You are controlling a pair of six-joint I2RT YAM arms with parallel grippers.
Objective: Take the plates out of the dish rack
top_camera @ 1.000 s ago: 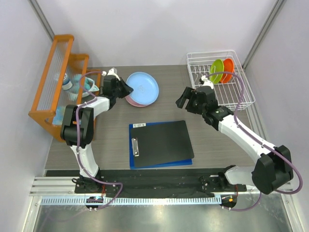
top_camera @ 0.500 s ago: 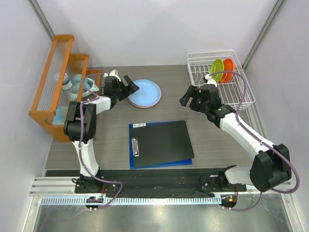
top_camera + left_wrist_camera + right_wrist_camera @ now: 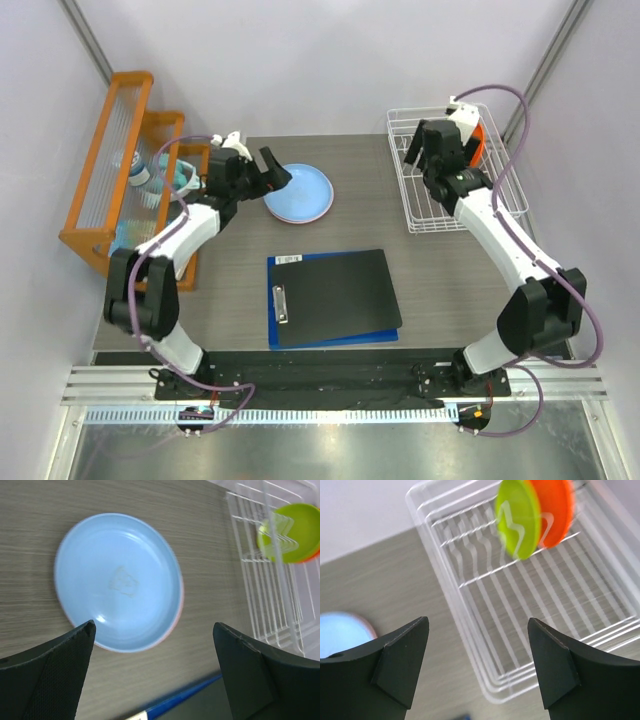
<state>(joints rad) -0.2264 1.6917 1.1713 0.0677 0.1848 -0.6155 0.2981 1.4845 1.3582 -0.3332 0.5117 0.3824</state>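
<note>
A light blue plate (image 3: 298,192) (image 3: 117,580) lies flat on the table on top of a pink plate whose rim (image 3: 178,611) just shows beneath it. My left gripper (image 3: 268,170) (image 3: 154,626) hovers open at the plates' left edge, holding nothing. The white wire dish rack (image 3: 440,210) (image 3: 470,645) stands at the back right. A lime green plate (image 3: 518,517) (image 3: 290,530) and an orange plate (image 3: 552,510) (image 3: 478,140) stand upright in its far end. My right gripper (image 3: 418,150) (image 3: 477,621) is open above the rack's left side, short of both plates.
An orange stepped shelf (image 3: 110,170) holding teal cups (image 3: 180,178) lines the left side, close behind my left arm. A black clipboard on a blue one (image 3: 335,295) lies in the middle; its blue edge (image 3: 175,700) shows below the left fingers.
My left gripper opened and let go of the light blue plate, which now rests on the pink one. My right arm swung from mid-table up over the dish rack.
</note>
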